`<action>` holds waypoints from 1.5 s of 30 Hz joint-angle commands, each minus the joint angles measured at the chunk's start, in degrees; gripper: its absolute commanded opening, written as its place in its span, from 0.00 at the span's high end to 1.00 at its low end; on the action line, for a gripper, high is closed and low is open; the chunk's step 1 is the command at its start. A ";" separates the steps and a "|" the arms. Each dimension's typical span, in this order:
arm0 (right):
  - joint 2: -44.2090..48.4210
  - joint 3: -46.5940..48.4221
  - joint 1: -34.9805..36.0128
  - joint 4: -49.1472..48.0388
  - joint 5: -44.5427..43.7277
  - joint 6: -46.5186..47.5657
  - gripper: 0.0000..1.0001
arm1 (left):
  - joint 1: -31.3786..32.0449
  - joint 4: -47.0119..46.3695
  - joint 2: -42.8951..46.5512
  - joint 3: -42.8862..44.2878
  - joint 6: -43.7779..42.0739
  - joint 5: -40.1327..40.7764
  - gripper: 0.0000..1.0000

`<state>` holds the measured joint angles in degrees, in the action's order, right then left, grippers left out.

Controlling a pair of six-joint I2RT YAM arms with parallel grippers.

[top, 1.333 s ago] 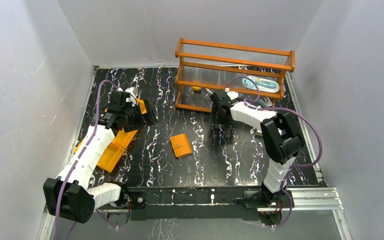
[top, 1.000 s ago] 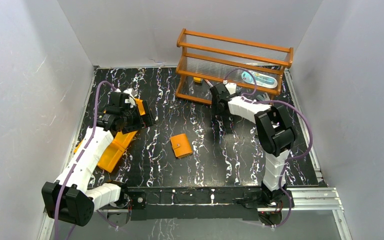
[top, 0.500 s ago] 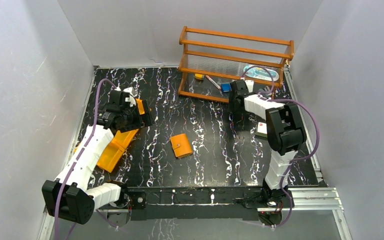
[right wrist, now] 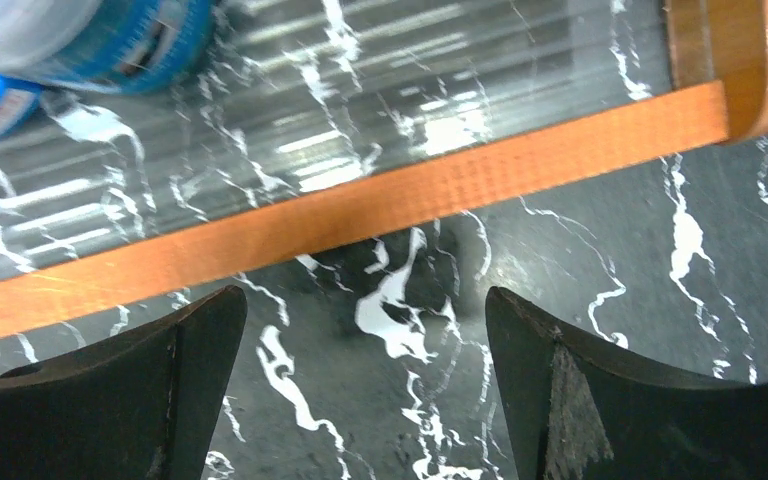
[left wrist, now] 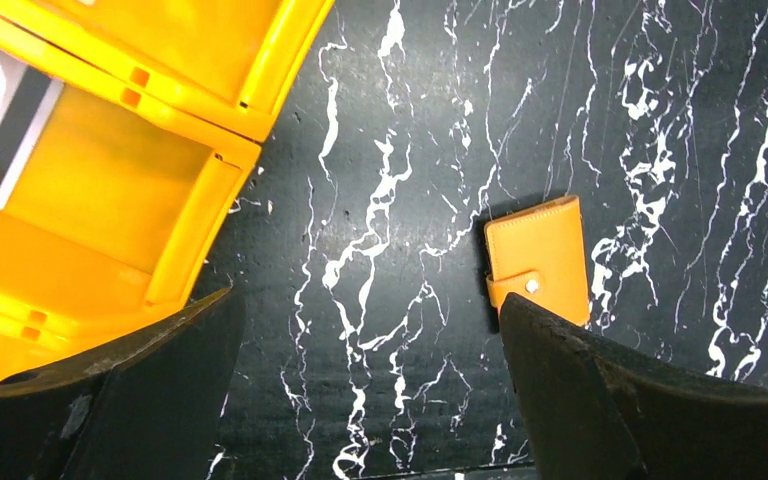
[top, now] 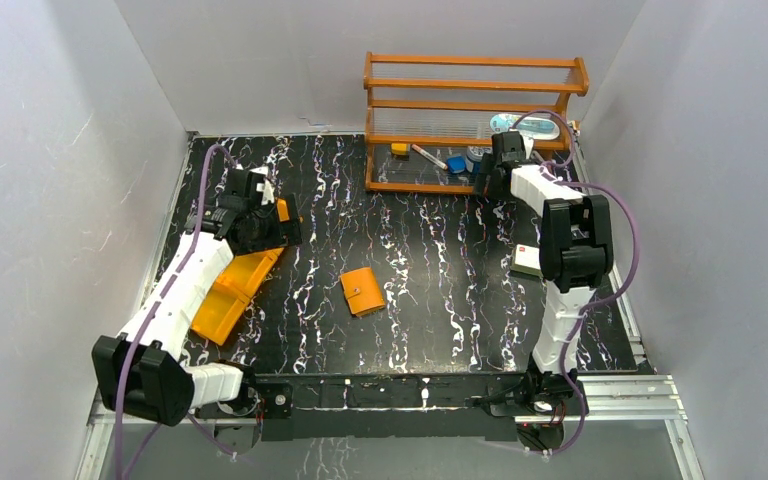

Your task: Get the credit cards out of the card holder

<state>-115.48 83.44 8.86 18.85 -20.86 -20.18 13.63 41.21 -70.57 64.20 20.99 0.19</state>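
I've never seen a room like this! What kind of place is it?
Most likely a robot test booth: plain white walls box in a black marbled table, two robot arms are bolted at its edge, and a card holder, orange tray and wooden rack sit out as props.

Orange-tan card holder (top: 362, 291), blk/wht marbled table (top: 430, 300), orange tray (top: 222, 305).
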 commanded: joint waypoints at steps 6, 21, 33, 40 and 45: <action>-0.05 6.38 -0.21 7.29 2.38 -3.71 0.02 | -2.40 0.89 -8.19 7.27 -1.70 0.19 0.02; 23.09 -13.90 0.23 5.56 31.90 -7.82 0.02 | -7.37 0.16 -34.21 28.59 0.82 0.86 0.02; 36.17 -21.99 0.70 9.06 34.39 -9.40 0.02 | -7.56 3.53 -46.68 36.37 4.32 -1.12 0.02; 37.99 -24.60 0.64 9.89 33.85 -9.16 0.01 | -7.03 -1.31 -43.24 27.53 2.31 -11.07 0.05; 37.96 -26.40 0.68 8.49 35.54 -11.54 0.02 | -5.41 -2.87 -42.61 24.22 1.55 -13.48 0.06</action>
<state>-78.46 57.60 9.50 28.14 12.43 -30.00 6.70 39.13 -117.38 89.86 23.73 -8.49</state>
